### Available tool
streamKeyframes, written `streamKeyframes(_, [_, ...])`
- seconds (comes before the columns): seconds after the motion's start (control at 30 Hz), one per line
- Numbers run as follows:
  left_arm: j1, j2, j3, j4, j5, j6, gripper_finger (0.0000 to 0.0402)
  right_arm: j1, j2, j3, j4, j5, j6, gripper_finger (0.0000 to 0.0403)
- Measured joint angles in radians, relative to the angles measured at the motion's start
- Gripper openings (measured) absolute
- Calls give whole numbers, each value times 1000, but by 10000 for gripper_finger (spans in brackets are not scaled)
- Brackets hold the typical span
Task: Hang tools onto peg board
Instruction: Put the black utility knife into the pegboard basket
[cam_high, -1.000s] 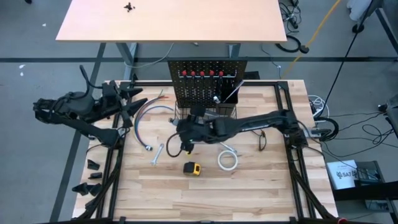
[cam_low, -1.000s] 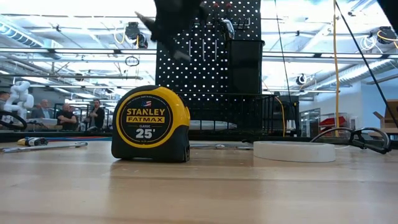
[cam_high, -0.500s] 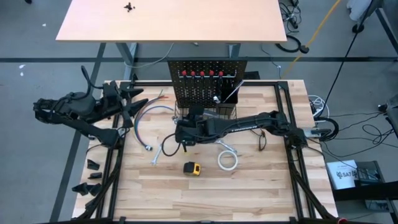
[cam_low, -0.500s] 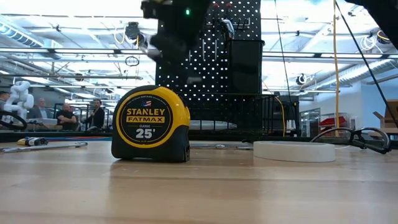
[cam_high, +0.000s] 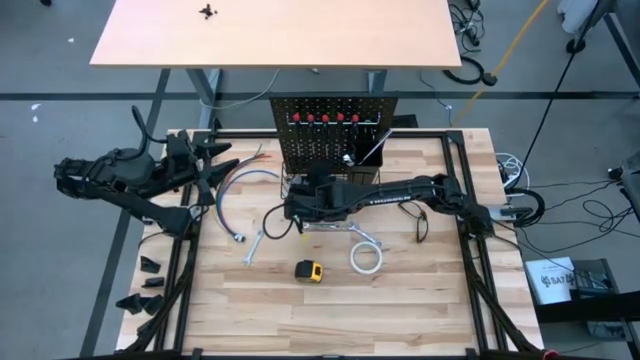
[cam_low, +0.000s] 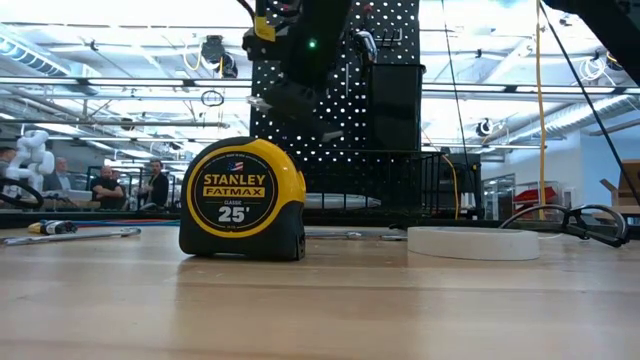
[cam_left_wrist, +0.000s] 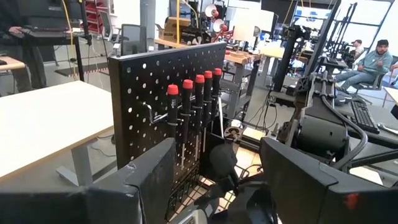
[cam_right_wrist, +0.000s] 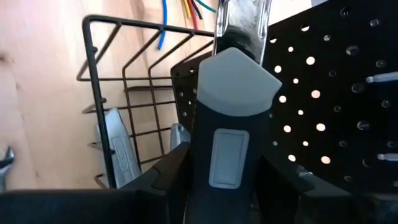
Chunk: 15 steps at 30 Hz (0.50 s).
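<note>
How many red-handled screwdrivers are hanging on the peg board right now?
5. The red-handled screwdrivers hang side by side in one row across the upper part of the peg board. The board's far side is out of sight, so others may be hidden.

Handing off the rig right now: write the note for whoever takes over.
Right gripper: shut on a dark-and-grey-handled tool, raised in front of the peg board, over the left end of its wire basket.
Left gripper: open, empty, parked at the table's left edge.
Done: five red-capped screwdrivers hang on the board; grey utility knives lie in the basket.
Left: hang the held tool. On the table remain the tape measure, white tape roll, wrench and a pair of dark-framed glasses at the right.
</note>
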Motion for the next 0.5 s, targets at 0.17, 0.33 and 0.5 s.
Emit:
streamKeyframes(0.17, [0,0,0,0,0,0,235,-18,0,0,-24,-69,-30,138])
streamKeyframes(0.33, [0,0,0,0,0,0,235,-21,0,0,-55,-78,-31,138])
streamKeyframes(0.5, [0,0,0,1,0,0,235,-24,0,0,-81,-80,-26,138])
